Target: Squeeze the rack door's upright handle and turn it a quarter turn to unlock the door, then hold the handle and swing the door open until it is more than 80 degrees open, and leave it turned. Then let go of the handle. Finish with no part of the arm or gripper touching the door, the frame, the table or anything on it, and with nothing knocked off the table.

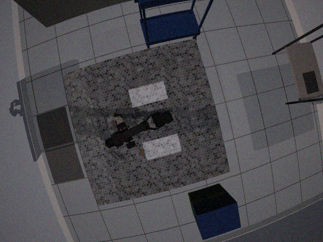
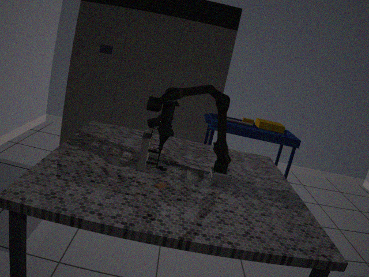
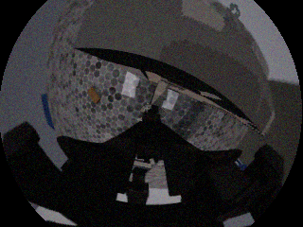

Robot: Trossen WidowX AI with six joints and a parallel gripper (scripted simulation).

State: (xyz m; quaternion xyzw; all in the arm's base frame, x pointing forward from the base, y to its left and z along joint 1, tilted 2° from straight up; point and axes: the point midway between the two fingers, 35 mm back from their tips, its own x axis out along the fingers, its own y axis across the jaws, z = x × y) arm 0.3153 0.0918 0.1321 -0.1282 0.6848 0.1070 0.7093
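The pale rack [image 1: 118,116] [image 2: 143,154] stands upright on the table under the arm. In the wrist view a broad grey-brown panel of it [image 3: 137,33] fills the top, with a dark lower edge. My gripper [image 3: 151,125] points down at the rack's side facing the arm base. Its fingertips are nearly together, shut on the dark upright handle, which shows only as a small dark piece between them. The fingers hide most of the handle and the scene is dark, so its turn and the door's angle cannot be told.
A small orange block [image 1: 142,152] [image 2: 161,185] [image 3: 95,95] lies on the table [image 2: 179,220] near the rack. A grey strip [image 1: 115,155] lies beyond the arm's elbow side. A small pale thing [image 2: 127,155] shows behind the rack. A blue cart [image 1: 169,27] stands beyond the table edge.
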